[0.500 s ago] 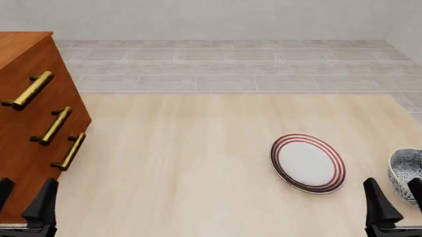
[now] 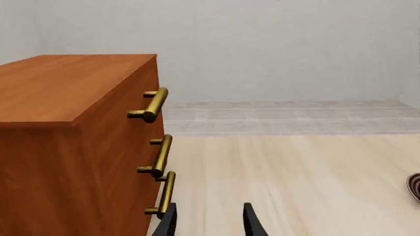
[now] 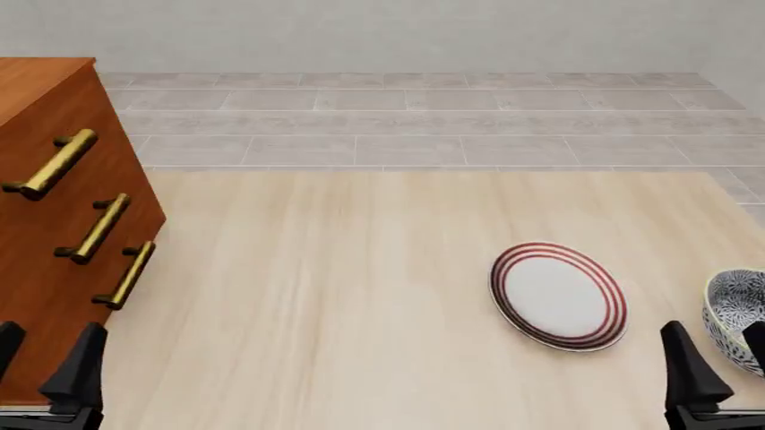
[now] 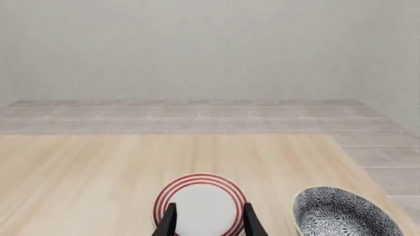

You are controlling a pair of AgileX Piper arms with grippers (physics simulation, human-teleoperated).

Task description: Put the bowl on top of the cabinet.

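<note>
1. We read no brand, label or writing on anything; the only markings are the dense black-and-white floral pattern on the bowl (image 3: pixel 736 317) and the red concentric rings on the plate (image 3: pixel 558 295)
2. In the front view the bowl sits on the worktop (image 3: pixel 358 296) at its right edge, just beside the plate and partly cut off by the frame
3. The cabinet (image 3: pixel 54 215) stands at the worktop's left side, well apart from the bowl, with three brass handles (image 3: pixel 98 227) on its face
4. The front and left wrist views show the cabinet's flat top, which is bare wood
5. The front and right wrist views show the bowl's patterned inside
6. The left claw (image 2: pixel 208 220) has its fingers apart, holding nothing, near the cabinet's front
7. The right claw (image 4: pixel 206 220) is likewise spread and holds nothing, above the plate with the bowl off to one side
</note>
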